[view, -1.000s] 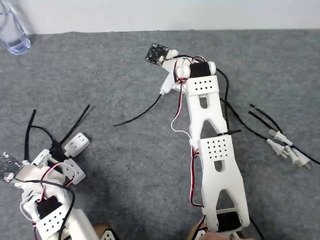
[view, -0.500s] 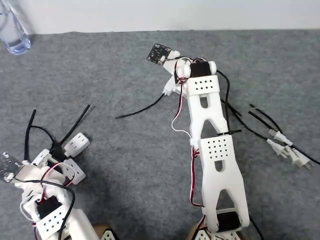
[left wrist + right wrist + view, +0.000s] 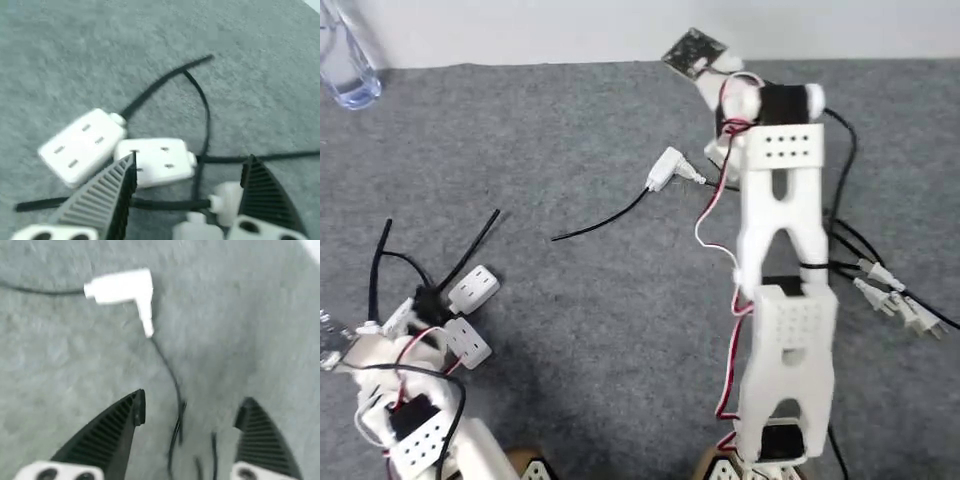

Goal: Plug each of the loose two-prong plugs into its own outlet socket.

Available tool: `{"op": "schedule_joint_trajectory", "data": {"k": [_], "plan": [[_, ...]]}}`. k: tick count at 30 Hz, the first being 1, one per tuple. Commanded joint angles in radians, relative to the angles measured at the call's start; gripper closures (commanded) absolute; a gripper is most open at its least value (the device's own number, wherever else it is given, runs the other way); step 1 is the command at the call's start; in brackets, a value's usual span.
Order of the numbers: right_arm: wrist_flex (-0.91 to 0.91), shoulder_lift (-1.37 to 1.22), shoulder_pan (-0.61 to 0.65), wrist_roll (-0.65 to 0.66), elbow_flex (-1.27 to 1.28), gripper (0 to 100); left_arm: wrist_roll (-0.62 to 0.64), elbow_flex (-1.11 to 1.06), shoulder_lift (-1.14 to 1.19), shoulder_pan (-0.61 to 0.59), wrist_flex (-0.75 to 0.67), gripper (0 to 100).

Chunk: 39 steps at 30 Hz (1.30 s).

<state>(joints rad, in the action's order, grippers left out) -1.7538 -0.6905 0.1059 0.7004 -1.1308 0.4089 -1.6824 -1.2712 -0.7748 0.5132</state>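
High view: a white outlet socket with a small white plug already pushed into it, each on a thin black cord (image 3: 665, 170), lies flat on the grey felt-covered desk (image 3: 570, 110). It is at upper centre of the frame, just left of the right arm's wrist, and the socket's cord trails down-left, the plug's off to the right. About four further white plugs on black leads (image 3: 882, 277) lie at the right edge, mid-height. Two white rectangular outlet socket blocks (image 3: 473, 288) sit side by side at lower left, slots up, close to the left arm, which partly hides others.

Right wrist view: right gripper (image 3: 190, 412) is spread wide and holds nothing. The plug (image 3: 122, 287) lies ahead of it, apart from both fingers; the prongs are hidden inside the socket.

Left wrist view: left gripper (image 3: 186, 182) is also wide open and empty above the socket blocks (image 3: 157, 160).

Handling (judgement):
- The plug is light, hard moulded plastic, smooth, and likely to pivot or slip.
- The cord is limp and should drag little.
- Best hold is across the flat sides of the body, not on the cord or prongs.
- The socket blocks are light too and will probably slide on the felt unless braced.
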Motion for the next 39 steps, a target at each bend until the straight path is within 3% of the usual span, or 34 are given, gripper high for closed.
{"op": "schedule_joint_trajectory", "data": {"k": [1,13,17,20,28,33,39], "plan": [[-0.047,0.239,-0.015,-0.021,0.265,77.9,-0.097,0.062,-0.002,-0.043,-0.009,68],[-0.041,0.854,0.008,-0.180,1.010,73.8,-0.127,0.321,-0.002,-0.035,0.338,68],[0.001,1.061,0.008,-0.192,1.237,73.8,-0.321,0.475,-0.002,0.014,0.540,68],[0.090,1.210,0.008,-0.192,1.445,73.7,-0.433,0.591,-0.003,0.072,0.677,68],[0.524,1.526,0.005,-0.190,2.074,73.6,-0.436,0.849,-0.003,0.106,0.910,72],[0.720,1.672,0.012,-0.196,2.291,73.7,-0.600,0.840,-0.003,0.157,0.815,72],[0.949,1.770,0.012,-0.190,2.541,73.9,-0.910,0.780,0.006,0.107,0.666,73]]}}
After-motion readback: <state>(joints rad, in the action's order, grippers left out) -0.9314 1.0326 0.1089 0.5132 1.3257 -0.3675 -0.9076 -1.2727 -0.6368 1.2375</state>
